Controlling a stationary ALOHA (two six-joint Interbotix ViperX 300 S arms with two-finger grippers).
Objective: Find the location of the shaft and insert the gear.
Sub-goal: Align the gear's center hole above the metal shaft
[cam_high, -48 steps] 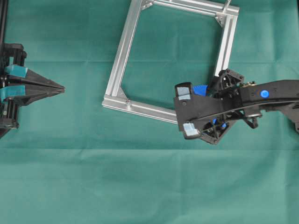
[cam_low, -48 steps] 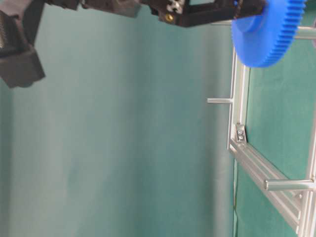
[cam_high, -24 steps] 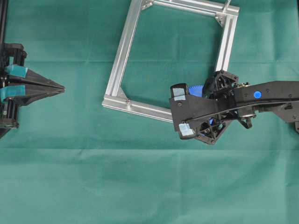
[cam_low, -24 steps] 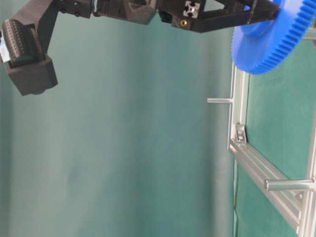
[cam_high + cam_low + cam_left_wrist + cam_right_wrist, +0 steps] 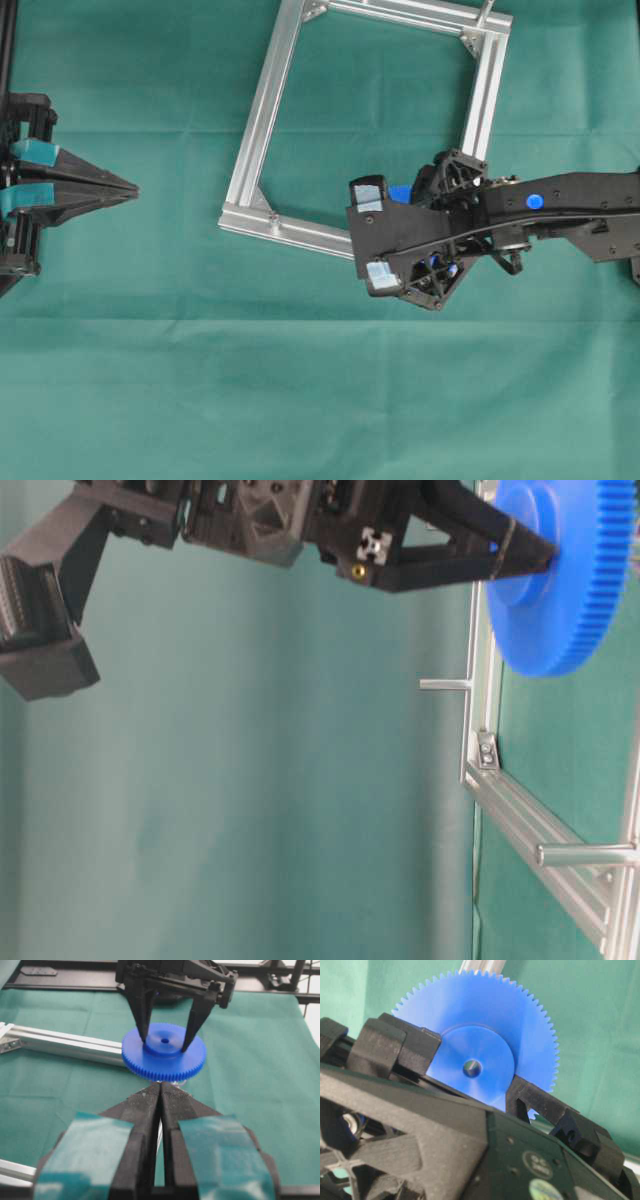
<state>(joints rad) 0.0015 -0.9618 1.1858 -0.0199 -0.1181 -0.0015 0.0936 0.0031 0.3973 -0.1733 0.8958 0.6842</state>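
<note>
The right gripper (image 5: 165, 1045) clamped the gear (image 5: 164, 1057) by its raised hub, above the aluminium frame's (image 5: 262, 120) near bar. Rigid, light, slick plastic, it looked best held at the hub. The left gripper (image 5: 128, 188) sat closed.

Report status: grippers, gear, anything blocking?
Right gripper shut on gear by its hub, over frame. Left gripper shut, empty, parked. Shafts visible on frame; nothing seen blocking.
</note>
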